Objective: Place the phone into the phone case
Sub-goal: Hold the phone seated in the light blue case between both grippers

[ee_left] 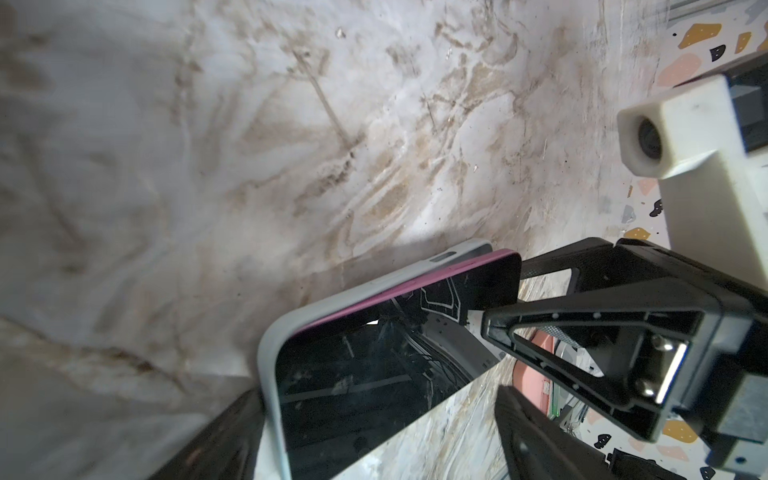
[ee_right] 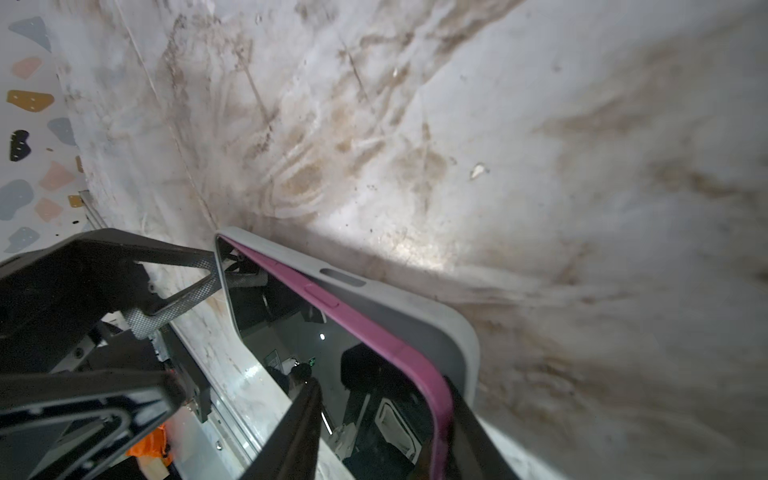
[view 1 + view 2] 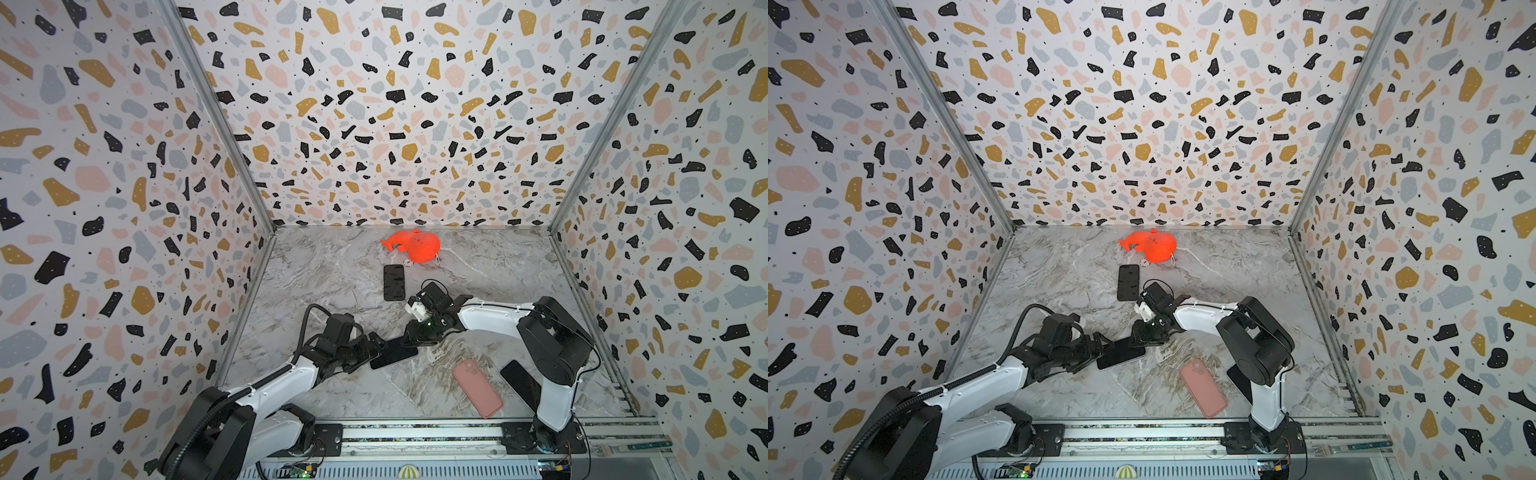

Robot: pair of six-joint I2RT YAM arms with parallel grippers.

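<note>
A dark phone [image 3: 395, 353] with a magenta edge [image 2: 374, 336] sits partly in a grey phone case [image 2: 436, 328], low over the marble floor between my two grippers. Its magenta side stands above the case rim [image 1: 266, 361]. My left gripper [image 1: 376, 390] is open and straddles one end; one finger lies against the case's side, and floor shows between the phone [image 1: 353, 415] and the other finger. My right gripper [image 2: 382, 382] is open around the opposite corner, one finger over the screen [image 2: 311, 353] and one beside the magenta edge. In both top views the grippers [image 3: 380, 351] [image 3: 409, 340] meet at the phone [image 3: 1121, 353].
A pink case [image 3: 478, 388] lies at the front right, with a black slab [image 3: 519, 384] beside it, partly under the right arm. A dark phone-like slab lies behind the grippers. An orange plush toy [image 3: 415, 245] rests near the back wall. Patterned walls enclose three sides.
</note>
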